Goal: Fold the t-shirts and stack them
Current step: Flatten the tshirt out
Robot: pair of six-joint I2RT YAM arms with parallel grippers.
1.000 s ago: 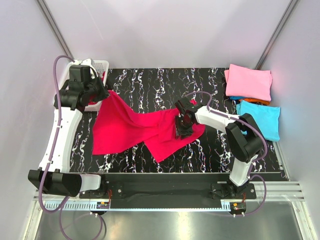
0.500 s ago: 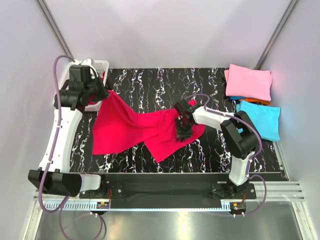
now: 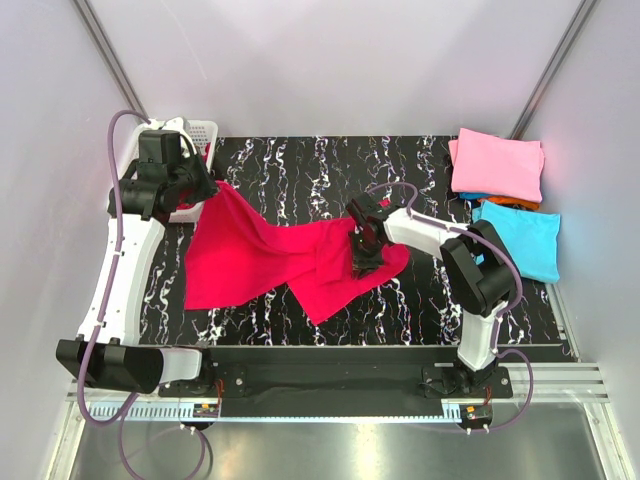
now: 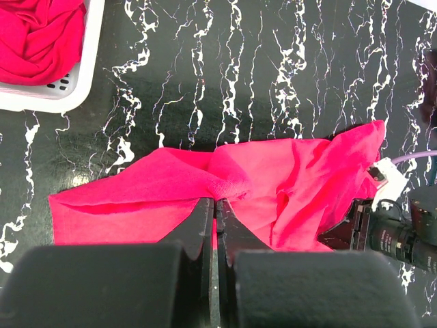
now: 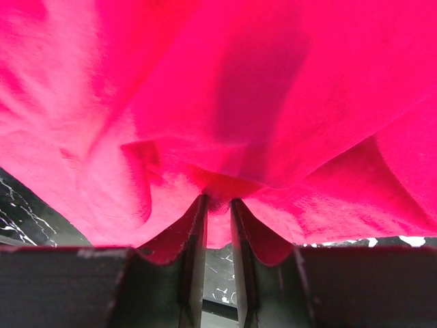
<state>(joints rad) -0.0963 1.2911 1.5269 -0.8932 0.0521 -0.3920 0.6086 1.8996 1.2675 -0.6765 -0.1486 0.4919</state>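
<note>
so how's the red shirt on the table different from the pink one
The red shirt lies unfolded and rumpled mid-table; the pink shirt is neatly folded. The red shirt has the left gripper pinching it and the right gripper closing on it; the pink shirt sits untouched at the far-right corner. Both are plain cloth.

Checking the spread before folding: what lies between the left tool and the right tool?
The crimson t-shirt spans that whole stretch over the table, as the top view shows; the left tool pinches one side and the right tool is closing on the other.
</note>
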